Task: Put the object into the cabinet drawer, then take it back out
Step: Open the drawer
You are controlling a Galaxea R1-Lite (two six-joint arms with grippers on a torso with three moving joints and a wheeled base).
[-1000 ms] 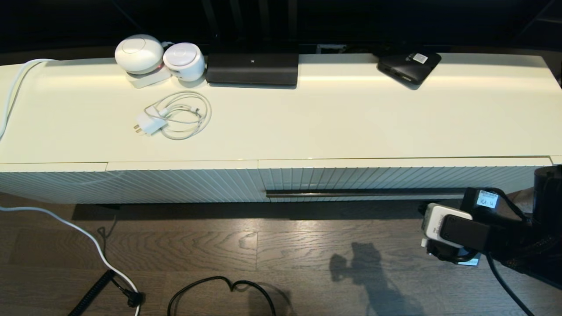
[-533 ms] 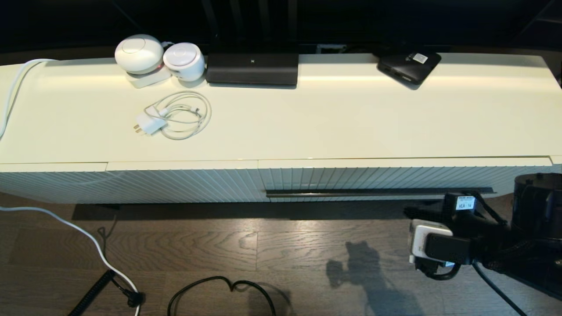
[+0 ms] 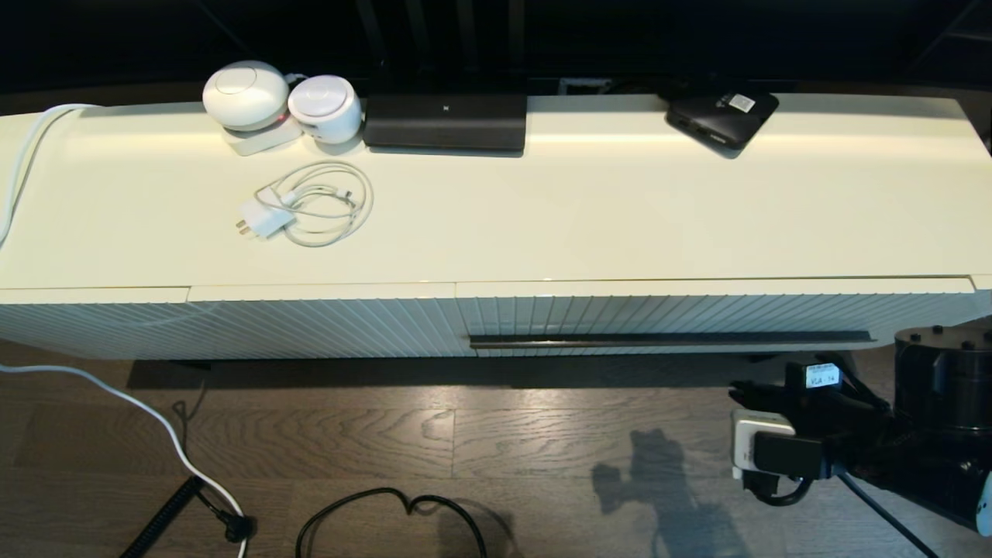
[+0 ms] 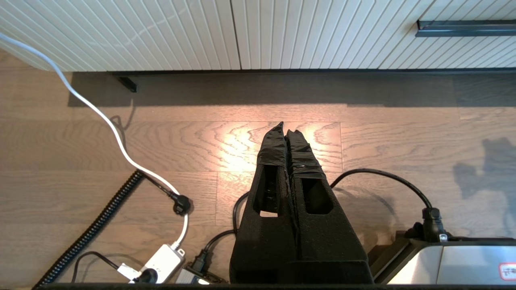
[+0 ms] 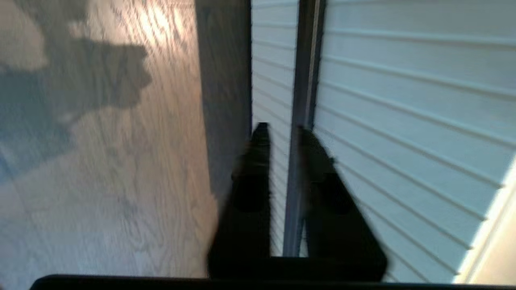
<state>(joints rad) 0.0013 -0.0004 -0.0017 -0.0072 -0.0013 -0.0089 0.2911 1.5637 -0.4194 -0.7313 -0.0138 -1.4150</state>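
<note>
Right wrist view alone shows the right gripper (image 5: pixel 282 133) slightly parted, empty, short of the drawer's handle bar (image 5: pixel 306 60).

The right arm (image 3: pixel 891 434) is black, built of blocky segments, with a broad round black joint housing (image 3: pixel 942 372) ringed by small screws on its top face. A white boxy camera module (image 3: pixel 756 446) sits on the wrist, fronted by a black rectangular block, and a thin black cable (image 3: pixel 883 504) loops away beneath it. A small white label with dark lettering (image 3: pixel 821 377) is stuck on the upper side of the wrist. The right pincer (image 5: pixel 282 139) has two slim, matte black fingers tapering to blunt tips. The left pincer (image 4: pixel 287 131) shows two black fingers wrapped in wrinkled tape near the tips, each with an oblong cut-out window lower down.
</note>
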